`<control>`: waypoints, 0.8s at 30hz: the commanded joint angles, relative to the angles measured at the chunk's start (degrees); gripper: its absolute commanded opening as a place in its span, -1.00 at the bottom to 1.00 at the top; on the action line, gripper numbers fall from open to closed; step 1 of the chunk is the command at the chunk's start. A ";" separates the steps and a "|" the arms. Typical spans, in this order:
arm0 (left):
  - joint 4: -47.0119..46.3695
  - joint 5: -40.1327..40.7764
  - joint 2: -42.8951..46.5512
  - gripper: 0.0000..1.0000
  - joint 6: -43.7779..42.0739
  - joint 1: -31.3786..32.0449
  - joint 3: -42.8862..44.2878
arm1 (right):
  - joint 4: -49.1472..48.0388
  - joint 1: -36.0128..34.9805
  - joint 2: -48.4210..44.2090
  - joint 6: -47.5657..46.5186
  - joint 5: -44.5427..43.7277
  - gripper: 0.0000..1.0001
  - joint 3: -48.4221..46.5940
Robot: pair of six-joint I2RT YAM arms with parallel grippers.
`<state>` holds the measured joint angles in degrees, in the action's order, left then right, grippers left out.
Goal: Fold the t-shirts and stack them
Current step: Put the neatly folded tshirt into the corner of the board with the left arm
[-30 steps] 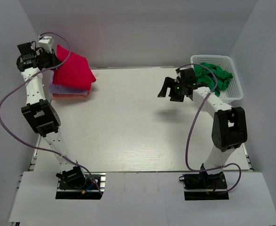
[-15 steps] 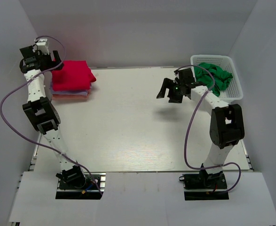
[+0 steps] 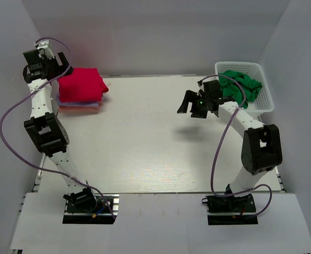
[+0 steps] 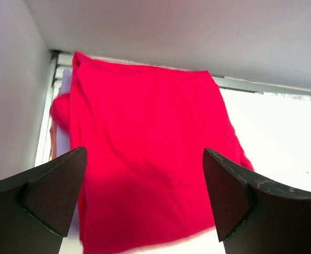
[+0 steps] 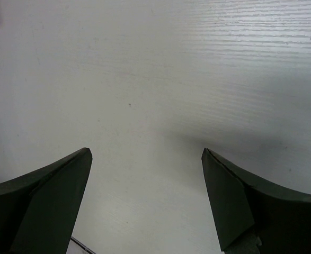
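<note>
Green t-shirt (image 3: 242, 84), in the basket (image 3: 265, 107), lies just right of the open right end effector (image 3: 188, 110); the open left end effector (image 4: 144, 196) is well apart.

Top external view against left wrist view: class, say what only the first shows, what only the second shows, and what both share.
Only the top external view shows the white plastic lattice basket holding a crumpled deep green cloth t-shirt, and the right gripper open above the white table. Only the left wrist view shows, close up, the left gripper, its dark fingers spread wide with nothing between them. Both show the folded bright red cloth t-shirt at the table's far left corner.
</note>
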<state>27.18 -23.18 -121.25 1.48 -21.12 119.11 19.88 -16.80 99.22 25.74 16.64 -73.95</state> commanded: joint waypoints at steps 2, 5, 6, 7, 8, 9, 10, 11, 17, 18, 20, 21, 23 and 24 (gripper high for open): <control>-1.77 11.44 13.56 1.00 1.78 1.09 -6.85 | -3.09 -0.17 -7.45 -1.30 -0.30 0.80 4.07; -0.72 19.12 17.88 1.00 0.99 1.70 -12.12 | -3.97 -0.17 -10.44 -1.65 -0.56 0.80 7.84; -0.72 20.01 21.72 1.00 0.99 1.70 -14.23 | -4.67 -0.34 -11.06 -1.57 -0.73 0.80 8.29; -1.51 20.02 23.67 1.00 1.68 2.22 -16.34 | -4.67 -0.34 -11.67 -1.74 -1.34 0.80 8.82; -1.51 18.97 25.52 1.00 2.21 2.23 -20.11 | -4.67 -0.52 -13.33 -1.74 -3.53 0.80 9.35; -1.52 17.66 27.19 1.00 3.09 2.23 -21.97 | -5.20 -0.60 -14.05 -1.74 -4.33 0.80 11.27; -1.52 15.21 30.60 1.00 6.05 3.27 -23.99 | -5.55 -0.78 -15.71 -1.74 -5.47 0.80 12.07; -1.52 15.18 32.20 1.00 6.08 4.68 -28.28 | -6.07 -0.52 -17.38 -1.74 -8.27 0.80 13.64; -11.78 3.33 43.10 1.00 22.77 11.62 -38.32 | -7.13 -0.43 -25.21 -1.22 -14.71 0.80 20.07; -12.76 1.84 46.07 1.00 22.78 13.11 -40.08 | -7.22 -0.26 -27.56 -1.22 -14.97 0.80 21.64; -12.77 3.21 48.73 1.00 22.78 17.93 -45.96 | -8.01 -0.43 -29.08 -0.69 -14.80 0.80 22.88; -12.77 5.66 51.18 1.00 23.39 19.61 -48.51 | -8.71 -0.34 -31.52 -0.25 -14.62 0.80 23.76; -13.37 8.14 53.30 1.00 24.45 24.78 -56.50 | -10.29 -0.34 -33.90 1.15 -14.27 0.80 27.27; -13.38 9.54 54.01 1.00 24.97 26.47 -58.88 | -11.69 -0.34 -35.40 1.42 -13.23 0.80 28.85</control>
<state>14.55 -15.77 -69.65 22.81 1.21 66.28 12.80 -17.26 67.42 25.58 3.81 -48.10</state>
